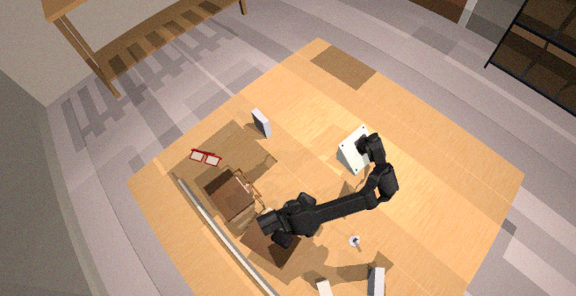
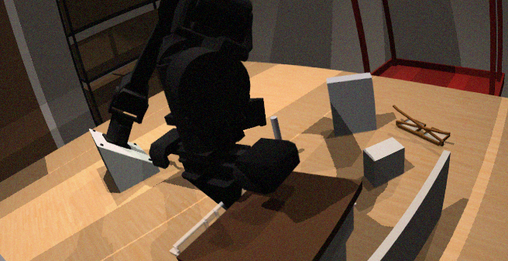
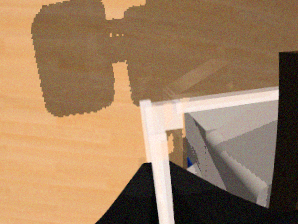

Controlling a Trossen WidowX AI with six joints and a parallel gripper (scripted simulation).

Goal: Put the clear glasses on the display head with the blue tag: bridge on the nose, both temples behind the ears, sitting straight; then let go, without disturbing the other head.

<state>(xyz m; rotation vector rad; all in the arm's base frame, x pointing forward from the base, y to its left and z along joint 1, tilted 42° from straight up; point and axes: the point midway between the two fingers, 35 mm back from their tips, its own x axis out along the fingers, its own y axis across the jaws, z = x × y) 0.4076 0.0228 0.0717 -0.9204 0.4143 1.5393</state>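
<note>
The clear glasses [image 2: 175, 251] [image 3: 161, 175] are held by my gripper [image 2: 232, 200], which is shut on them. In the top view the arm hides the fingertips. The frame hangs beside the front edge of a brown-topped grey head [image 1: 259, 243] [image 2: 310, 207] [image 3: 225, 135]; contact with the nose or ears cannot be told. A bit of blue tag [image 3: 190, 162] shows on this head in the wrist view. The other head [image 1: 230, 195] stands to the left in the top view, with brown wire glasses [image 1: 255, 191] at its front.
Red glasses [image 1: 212, 160] lie beyond the other head. A long low wall [image 1: 219, 233] [image 2: 410, 203] runs behind both heads. A small post [image 1: 354, 241] [image 2: 276, 127], grey blocks [image 1: 377, 280] [image 2: 354, 106] [image 2: 383, 164] and brown glasses [image 2: 422, 131] stand or lie on the table.
</note>
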